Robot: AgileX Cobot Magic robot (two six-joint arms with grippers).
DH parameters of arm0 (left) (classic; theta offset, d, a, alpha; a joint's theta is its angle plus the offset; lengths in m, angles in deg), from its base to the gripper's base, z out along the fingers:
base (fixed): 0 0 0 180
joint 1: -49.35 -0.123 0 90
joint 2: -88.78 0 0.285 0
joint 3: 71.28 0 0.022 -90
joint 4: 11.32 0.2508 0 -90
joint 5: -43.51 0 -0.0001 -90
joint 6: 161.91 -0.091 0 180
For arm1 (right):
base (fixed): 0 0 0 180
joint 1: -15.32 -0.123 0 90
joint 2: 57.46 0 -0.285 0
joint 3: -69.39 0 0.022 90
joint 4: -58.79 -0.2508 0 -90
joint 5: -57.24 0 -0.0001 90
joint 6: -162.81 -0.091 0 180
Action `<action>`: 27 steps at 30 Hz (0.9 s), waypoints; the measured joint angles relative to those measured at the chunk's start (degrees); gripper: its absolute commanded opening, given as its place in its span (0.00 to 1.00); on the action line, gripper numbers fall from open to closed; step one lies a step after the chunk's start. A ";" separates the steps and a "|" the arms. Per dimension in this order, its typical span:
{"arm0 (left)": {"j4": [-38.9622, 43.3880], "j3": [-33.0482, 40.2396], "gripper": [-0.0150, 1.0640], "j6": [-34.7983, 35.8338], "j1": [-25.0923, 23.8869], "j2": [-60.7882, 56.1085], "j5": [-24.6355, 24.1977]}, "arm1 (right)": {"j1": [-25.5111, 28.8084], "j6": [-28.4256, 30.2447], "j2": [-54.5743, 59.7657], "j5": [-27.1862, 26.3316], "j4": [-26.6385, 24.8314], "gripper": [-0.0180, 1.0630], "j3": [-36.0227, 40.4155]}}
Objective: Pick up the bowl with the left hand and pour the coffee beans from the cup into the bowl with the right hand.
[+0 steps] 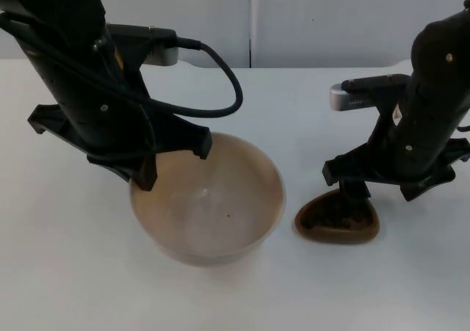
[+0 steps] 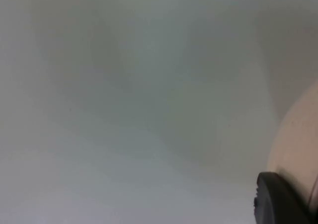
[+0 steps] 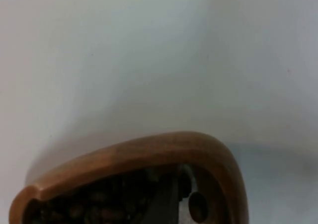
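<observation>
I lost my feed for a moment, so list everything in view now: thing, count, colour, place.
bowl: one, beige, held above the table near its middle, one speck inside.
cup: one, brown wooden, right of the bowl, apart from it.
coffee beans: many, dark brown, inside the cup.
table: one, white.
partition wall: one, grey, behind the table.
left hand: one, black, at the bowl's far-left rim.
right hand: one, black, at the cup's far rim, a finger inside.

1 bowl point(image 1: 208, 199), 1 cup point(image 1: 338, 219) of beans.
</observation>
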 measured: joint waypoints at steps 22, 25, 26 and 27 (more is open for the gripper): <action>0.00 0.00 0.01 0.00 0.00 0.00 -0.01 | 0.00 0.00 1.53 0.35 0.00 0.65 0.00; 0.00 0.00 0.01 0.00 0.00 0.00 -0.01 | 0.00 0.00 1.80 0.35 -0.19 0.62 0.00; 0.00 0.00 0.01 0.00 0.00 0.00 -0.01 | 0.00 0.00 1.88 0.35 -0.33 0.61 0.00; 0.00 0.00 0.01 0.00 0.00 0.00 -0.01 | 0.00 0.00 1.88 0.24 -0.47 0.60 -0.10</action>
